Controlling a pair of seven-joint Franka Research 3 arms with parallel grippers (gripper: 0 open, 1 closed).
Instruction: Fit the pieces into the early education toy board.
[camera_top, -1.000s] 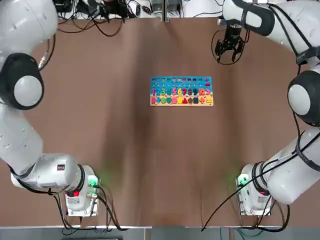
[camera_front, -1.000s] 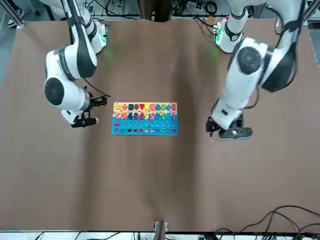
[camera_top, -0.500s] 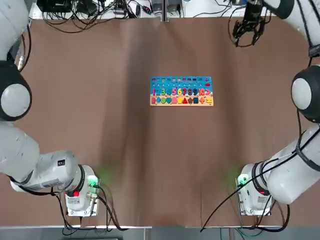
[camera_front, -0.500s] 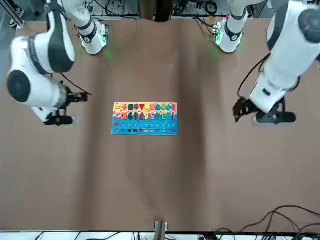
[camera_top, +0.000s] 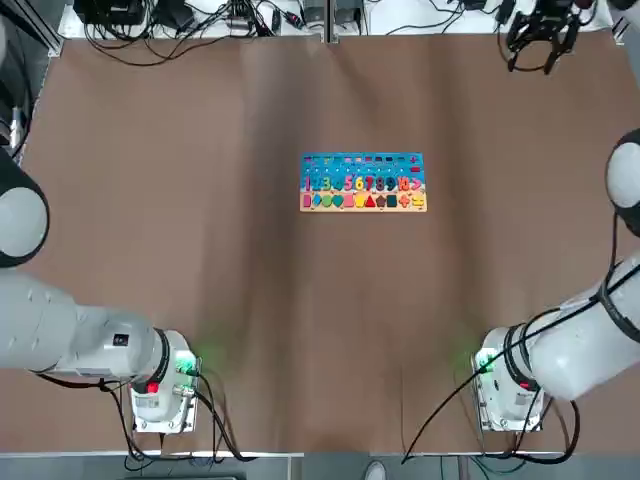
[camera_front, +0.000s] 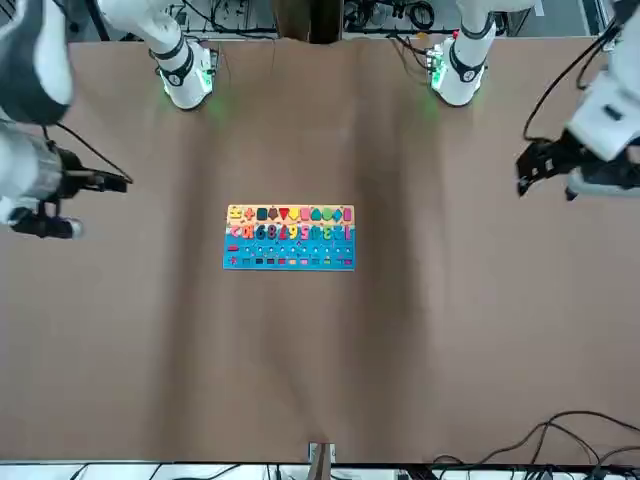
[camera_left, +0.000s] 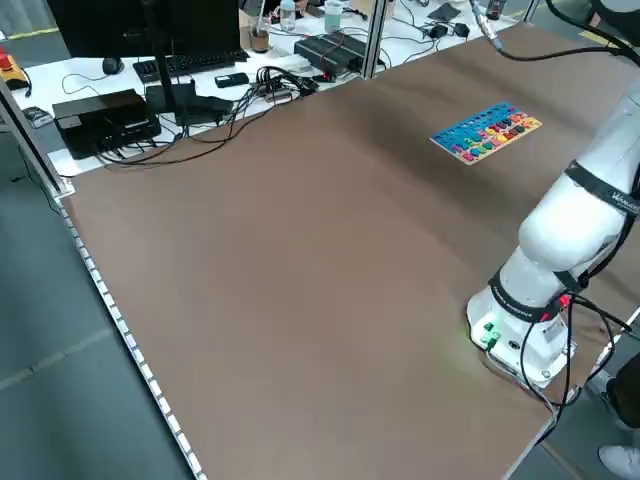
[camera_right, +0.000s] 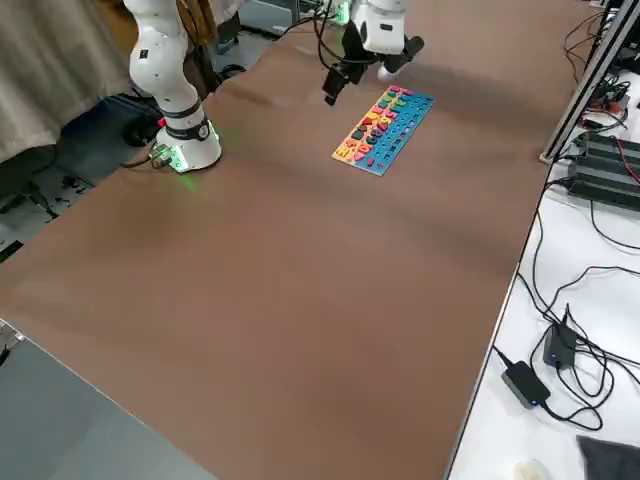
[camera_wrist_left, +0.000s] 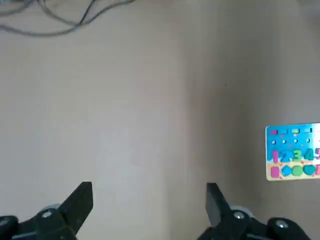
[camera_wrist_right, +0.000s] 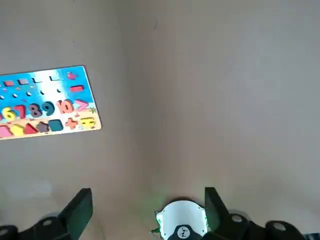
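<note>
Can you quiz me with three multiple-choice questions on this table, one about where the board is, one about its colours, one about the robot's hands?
1. Where does the board lie?
A. near the middle of the table
B. beside the left arm's base
C. hanging off the table's edge

2. What colour is the board's strip nearest the robot?
A. green
B. tan
C. black

3. How are the two hands?
A. both shut on pieces
B. left shut, right open
C. both open and empty

Answers: 1 A, the top view shows it mid-table, far from both bases. 2 B, tan below the blue part. 3 C, left hand and right hand show spread fingers with nothing between.
</note>
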